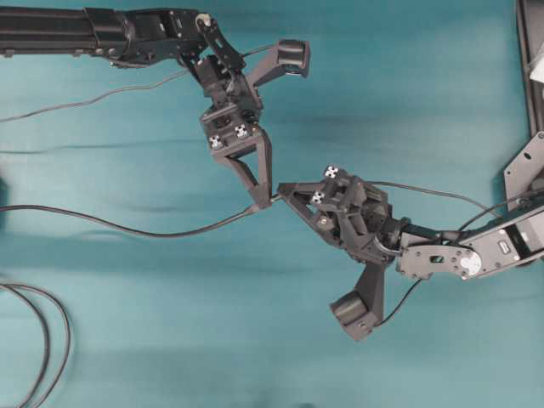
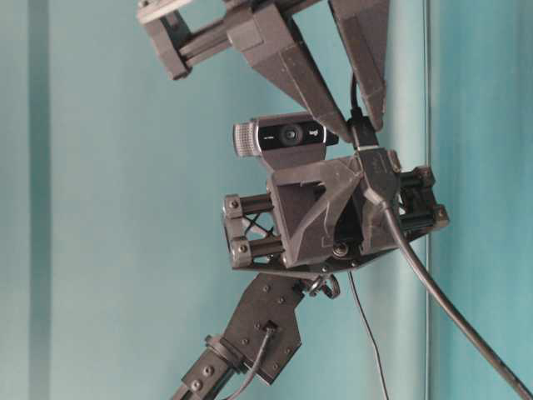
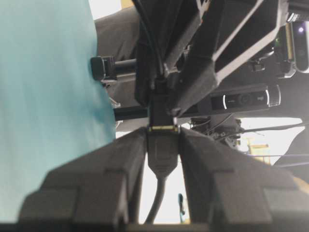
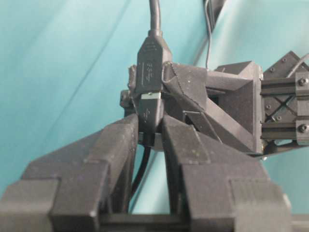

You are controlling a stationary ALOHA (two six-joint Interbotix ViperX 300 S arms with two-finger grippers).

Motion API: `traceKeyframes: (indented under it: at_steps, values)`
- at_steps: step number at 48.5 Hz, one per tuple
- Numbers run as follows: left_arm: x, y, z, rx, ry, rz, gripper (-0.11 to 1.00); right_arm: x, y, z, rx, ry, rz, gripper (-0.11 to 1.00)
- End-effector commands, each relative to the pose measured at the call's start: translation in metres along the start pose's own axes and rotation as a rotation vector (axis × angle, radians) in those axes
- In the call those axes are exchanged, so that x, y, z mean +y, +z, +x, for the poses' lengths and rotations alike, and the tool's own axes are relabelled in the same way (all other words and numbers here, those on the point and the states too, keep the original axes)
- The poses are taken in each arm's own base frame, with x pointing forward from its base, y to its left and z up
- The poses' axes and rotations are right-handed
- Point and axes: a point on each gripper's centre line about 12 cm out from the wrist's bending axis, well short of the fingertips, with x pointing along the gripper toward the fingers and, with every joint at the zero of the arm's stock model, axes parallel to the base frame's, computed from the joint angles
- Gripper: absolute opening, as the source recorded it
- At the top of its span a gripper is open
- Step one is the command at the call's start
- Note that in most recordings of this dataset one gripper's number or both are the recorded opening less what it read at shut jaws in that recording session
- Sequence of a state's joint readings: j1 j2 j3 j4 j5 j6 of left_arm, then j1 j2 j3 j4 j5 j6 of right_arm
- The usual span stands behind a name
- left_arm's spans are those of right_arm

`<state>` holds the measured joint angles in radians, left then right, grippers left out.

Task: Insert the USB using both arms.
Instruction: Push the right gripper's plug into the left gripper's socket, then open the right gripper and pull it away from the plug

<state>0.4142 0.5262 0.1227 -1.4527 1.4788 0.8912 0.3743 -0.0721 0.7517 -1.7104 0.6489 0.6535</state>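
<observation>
Both arms meet at mid-table. My right gripper (image 4: 150,123) is shut on the USB (image 4: 150,113), a small black plug on a thin cable. Only a sliver of its silver tip (image 4: 151,95) shows, because the rest sits inside the black socket end (image 4: 152,67). My left gripper (image 3: 163,133) is shut on that socket end (image 3: 163,150), whose thicker cable hangs back between the fingers. From overhead, the left gripper (image 1: 259,200) and right gripper (image 1: 285,191) are tip to tip, with the USB (image 1: 274,197) joined to the socket end between them.
The socket's cable (image 1: 127,228) trails left across the teal table. Thicker looped black cords (image 1: 38,340) lie at the bottom left. A thin cable (image 1: 85,100) runs along the upper left. A black frame (image 1: 531,68) stands at the right edge.
</observation>
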Motion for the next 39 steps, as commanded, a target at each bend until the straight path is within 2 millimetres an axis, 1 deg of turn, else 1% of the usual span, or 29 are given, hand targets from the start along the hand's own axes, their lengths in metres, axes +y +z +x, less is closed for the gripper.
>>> traceKeyframes:
  at_steps: [1,6,13,31,39]
  values:
    - [-0.0139,0.0139,-0.0136,-0.042,0.004,0.053,0.24,-0.0084,0.0093,-0.001,-0.031,-0.015,0.011,0.2]
    - [-0.0152,0.0147,-0.0138,-0.042,0.004,0.058,0.24,-0.0063,0.0097,-0.0001,-0.029,-0.009,0.008,0.2]
    - [-0.0165,0.0179,-0.0142,-0.047,0.008,0.068,0.24,-0.0084,0.0102,0.0012,-0.027,-0.014,0.012,0.2]
    - [-0.0163,0.0181,-0.0143,-0.049,0.01,0.068,0.24,-0.0083,0.0087,0.0032,-0.02,-0.012,0.012,0.2]
    - [-0.0164,0.0186,-0.015,-0.051,0.011,0.068,0.24,-0.0051,0.0069,0.0031,-0.017,-0.006,0.007,0.2]
